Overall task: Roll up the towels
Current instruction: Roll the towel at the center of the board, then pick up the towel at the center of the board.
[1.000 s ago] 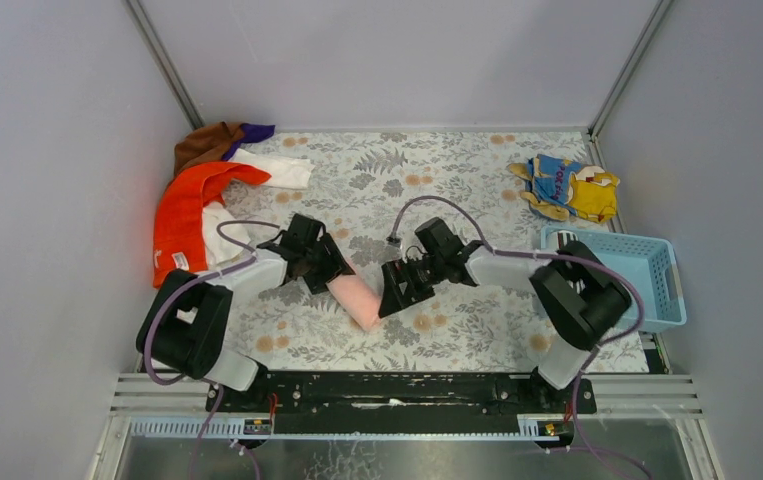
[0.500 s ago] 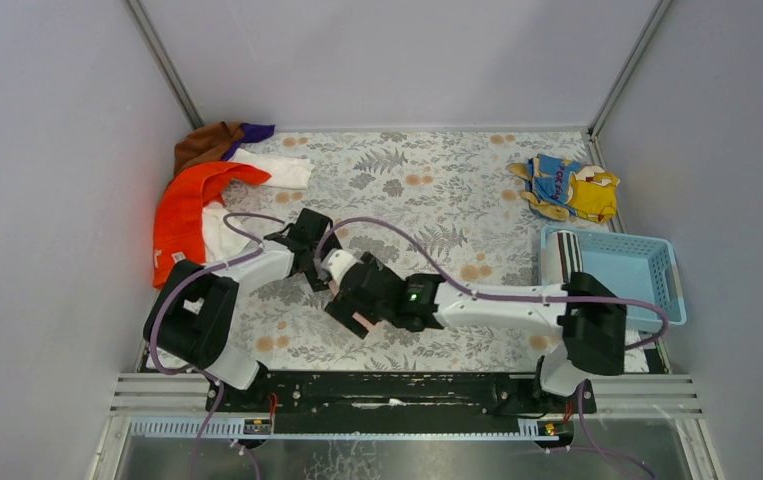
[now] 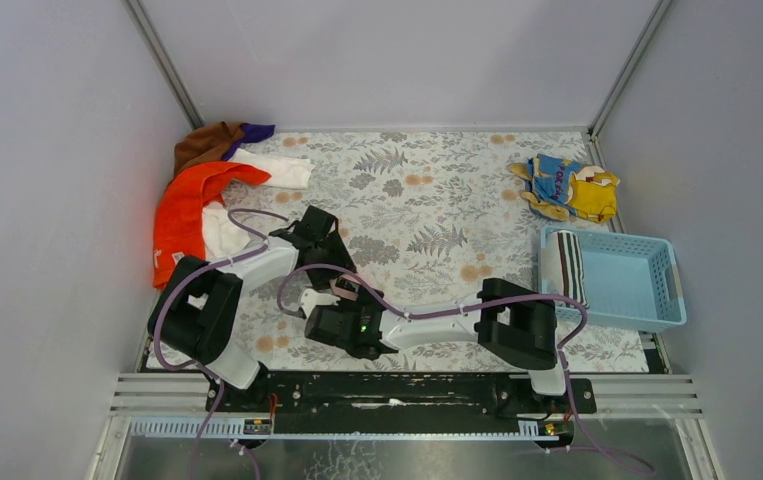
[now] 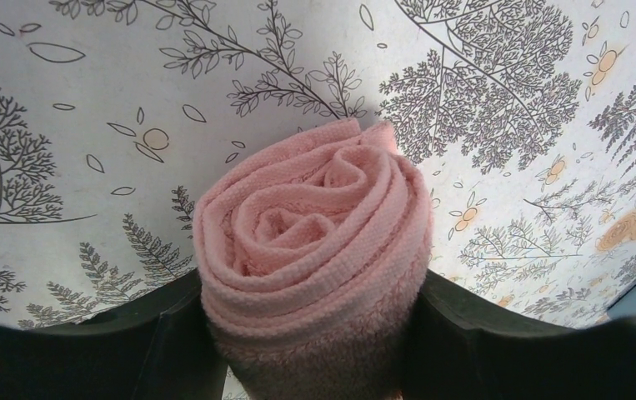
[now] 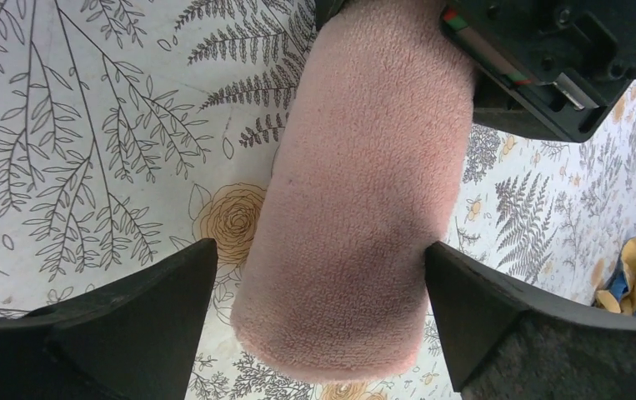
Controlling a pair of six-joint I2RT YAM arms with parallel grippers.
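Two sets of fingers meet at one pink towel (image 4: 314, 250), which is rolled into a tight cylinder. It sits over the near part of the surface (image 3: 427, 190), left of the middle. The left fingers (image 4: 177, 350) press on the roll from both sides and hold it. The left wrist view looks straight at one end of it, where the terry winds inward in a spiral. The right wrist view shows the roll lengthwise, its far end running up to the left arm's black fingers. Whether the roll rests on the floral surface or hangs just above it cannot be told.

The right fingers (image 5: 131, 317) are spread wide, one on each side of the roll's free end. One stands a little off the terry and the other is right at its edge, but contact cannot be made out. From above, both arms fold in close together and almost wholly hide the pink towel.

A striped towel (image 3: 562, 265), already rolled, lies against the left wall inside a blue basket (image 3: 625, 278) at the right edge. Piled at the far left are an orange towel (image 3: 192, 205), a brown towel (image 3: 207, 143), a purple towel (image 3: 255, 130) and a white towel (image 3: 277, 170). A crumpled blue-and-yellow cloth (image 3: 567, 188) lies at the far right, beyond the basket.
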